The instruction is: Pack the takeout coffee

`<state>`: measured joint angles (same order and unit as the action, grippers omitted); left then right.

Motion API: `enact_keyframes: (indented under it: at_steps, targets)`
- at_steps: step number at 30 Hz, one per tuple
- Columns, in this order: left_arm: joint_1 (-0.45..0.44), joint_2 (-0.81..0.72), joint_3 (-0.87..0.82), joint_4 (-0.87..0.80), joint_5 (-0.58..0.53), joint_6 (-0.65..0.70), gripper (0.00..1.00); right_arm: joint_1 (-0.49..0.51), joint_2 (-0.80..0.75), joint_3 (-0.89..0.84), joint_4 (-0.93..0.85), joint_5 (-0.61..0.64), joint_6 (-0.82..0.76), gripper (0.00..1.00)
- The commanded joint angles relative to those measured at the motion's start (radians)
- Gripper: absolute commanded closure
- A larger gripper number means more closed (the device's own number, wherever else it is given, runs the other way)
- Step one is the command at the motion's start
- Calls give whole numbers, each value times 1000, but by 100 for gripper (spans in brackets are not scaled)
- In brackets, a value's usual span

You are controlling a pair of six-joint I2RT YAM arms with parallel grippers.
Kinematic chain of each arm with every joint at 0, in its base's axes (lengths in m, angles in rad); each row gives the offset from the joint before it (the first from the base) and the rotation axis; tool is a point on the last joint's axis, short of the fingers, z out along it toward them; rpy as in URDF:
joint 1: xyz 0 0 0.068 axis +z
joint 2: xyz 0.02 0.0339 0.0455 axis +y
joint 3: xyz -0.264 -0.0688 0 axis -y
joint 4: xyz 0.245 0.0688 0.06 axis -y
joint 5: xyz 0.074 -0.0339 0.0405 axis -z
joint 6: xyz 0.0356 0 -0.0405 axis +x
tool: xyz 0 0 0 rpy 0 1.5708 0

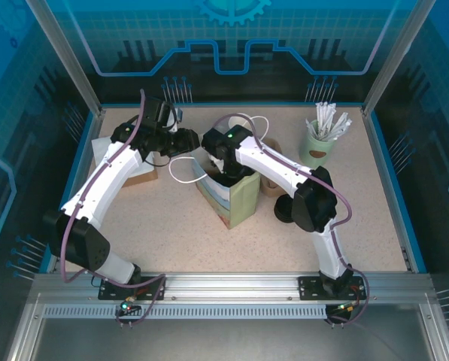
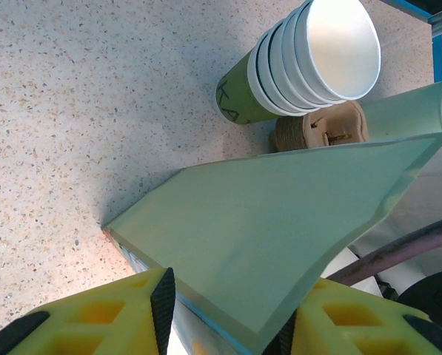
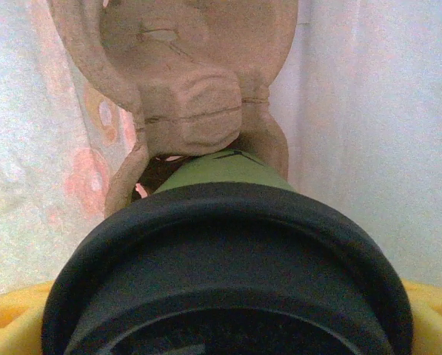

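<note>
Both arms reach inward, elbows out. Left gripper (image 2: 232, 318): jaws half-closed on the bag (image 2: 265, 229) wall. Right gripper (image 3: 221, 318): pointed down, jaws wide, clasping the cup (image 3: 228, 274).

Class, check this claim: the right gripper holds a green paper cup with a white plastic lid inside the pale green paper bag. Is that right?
Not quite. The plastic lid is black, not white, as the right wrist view shows. The rest stands: the right gripper holds the green paper cup inside the pale green paper bag.
</note>
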<state>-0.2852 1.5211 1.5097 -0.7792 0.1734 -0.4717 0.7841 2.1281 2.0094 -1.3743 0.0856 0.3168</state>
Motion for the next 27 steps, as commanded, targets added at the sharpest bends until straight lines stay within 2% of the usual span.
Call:
enact_keyframes:
  at_steps: [1, 27]
  targets:
    - [7, -2, -22, 6, 3, -10, 57, -8, 1, -40, 14, -63, -5, 12]
    - [7, -19, -50, 24, 8, -19, 57, 0, -6, -43, 18, -61, -5, 12]
